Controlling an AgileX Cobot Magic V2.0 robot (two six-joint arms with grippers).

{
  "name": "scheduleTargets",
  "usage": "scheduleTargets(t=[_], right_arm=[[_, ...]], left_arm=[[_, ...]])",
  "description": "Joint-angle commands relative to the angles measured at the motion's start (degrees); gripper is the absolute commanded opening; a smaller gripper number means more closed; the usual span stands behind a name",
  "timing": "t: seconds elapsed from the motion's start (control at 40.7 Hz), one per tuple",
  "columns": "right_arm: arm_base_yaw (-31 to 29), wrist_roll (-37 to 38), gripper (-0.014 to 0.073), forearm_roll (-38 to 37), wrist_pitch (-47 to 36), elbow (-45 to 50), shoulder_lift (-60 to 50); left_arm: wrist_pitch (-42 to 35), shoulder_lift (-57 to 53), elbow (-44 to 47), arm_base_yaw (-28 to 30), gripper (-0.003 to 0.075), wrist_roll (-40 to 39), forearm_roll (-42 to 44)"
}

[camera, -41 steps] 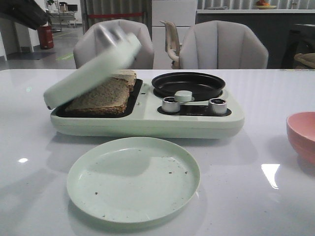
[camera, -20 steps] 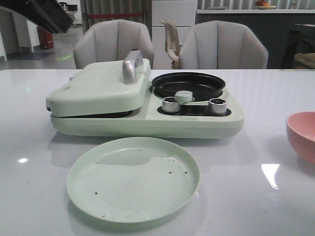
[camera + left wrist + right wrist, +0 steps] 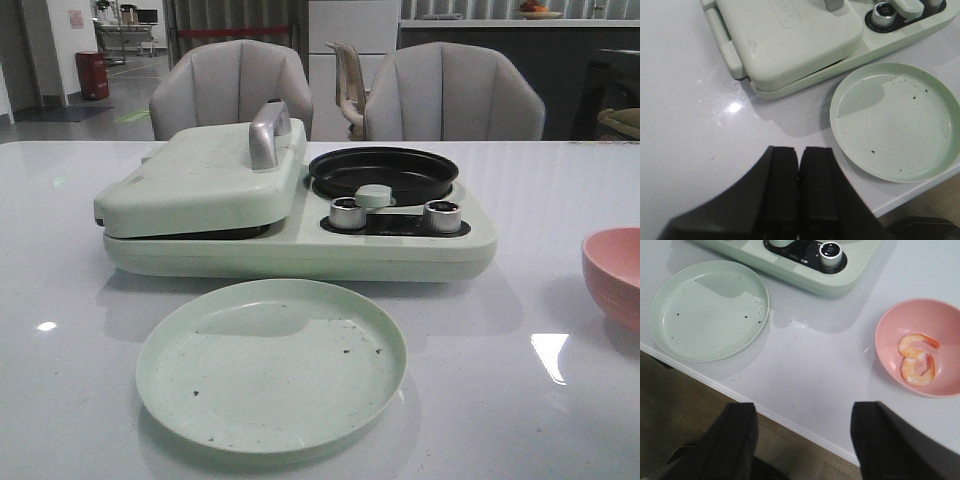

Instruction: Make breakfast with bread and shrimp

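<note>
The bread is hidden under the shut lid (image 3: 205,170) of the pale green breakfast maker (image 3: 300,245); the lid also shows in the left wrist view (image 3: 785,35). Two pinkish-orange shrimp (image 3: 916,360) lie in the pink bowl (image 3: 895,320), whose edge shows at the front view's right (image 3: 612,275). My left gripper (image 3: 799,160) is shut and empty, above bare table left of the green plate (image 3: 895,120). My right gripper (image 3: 805,412) is open and empty over the table's front edge, between the plate (image 3: 710,310) and the bowl. Neither gripper shows in the front view.
The maker's black round pan (image 3: 383,172) is empty, with two silver knobs (image 3: 348,212) in front of it. The green plate (image 3: 270,365) carries only crumbs. Grey chairs (image 3: 455,95) stand behind the table. The table's front edge (image 3: 805,427) runs under my right gripper.
The breakfast maker's lid, tilted open over the two bread slices a second ago, came down shut. The dark arm at the upper left has drawn out of the front view.
</note>
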Motion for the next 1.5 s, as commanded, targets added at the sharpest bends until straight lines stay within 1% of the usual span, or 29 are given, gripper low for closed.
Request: scheduleTargets(t=[0.0,0.123,0.221,0.319,0.393,0.614,0.811,0.934,1.057,1.155,1.327,1.474], right_arm=[[-0.3,-0.1,0.0516,-0.2,-4.9,-1.6,-0.1],[-0.3,-0.1,0.0516,-0.3,-6.1,-1.6,-0.1],[-1.1,0.0,0.0516,-2.6,-6.4,-1.8,0.7],[-3.6,3.3,0.0516,-5.5,-6.3,-2.6,3.2],[-6.5,4.9,0.0516,-6.7,-5.6,-3.7,6.3],[-17.1,4.9,0.0516,-6.9,-3.6,-7.3,17.4],[-27.2,4.8,0.0516,-6.9,-3.7,-11.4,28.9],[-31.2,3.3,0.0516,-6.9,-5.1,-14.2,36.3],[-33.2,1.6,0.0516,-6.9,-6.9,-17.2,43.7],[-33.2,1.4,0.0516,-7.0,-7.7,-19.8,48.7],[-33.1,1.4,0.0516,-6.8,-10.1,-22.7,54.8],[-33.1,1.4,0.0516,-6.7,-12.2,-23.4,58.6]], left_arm=[[-3.1,-2.5,-0.1,-0.5,0.0103,-1.2,0.2],[-3.3,-2.7,0.1,-0.5,0.01,-1.2,0.2],[-3.6,-2.6,0.1,-0.5,0.01,-1.2,0.2],[-3.6,-2.4,0.1,-0.5,0.01,-1.2,0.2],[-3.6,-2.4,0.1,-0.5,0.01,-1.2,0.2],[-3.6,-2.4,0.1,-0.5,0.01,-1.2,0.2],[-3.6,-2.4,0.1,-0.5,0.01,-1.2,0.2],[-3.7,-2.4,0.1,-0.5,0.01,-1.2,0.2],[-3.8,-2.4,0.1,-0.5,0.01,-1.2,0.2],[-3.8,-2.4,0.1,-0.5,0.01,-1.2,0.2],[-3.8,-2.4,0.1,-0.5,0.01,-1.2,0.1],[-4.0,-2.4,0.1,-0.5,0.01,-1.2,0.1]])
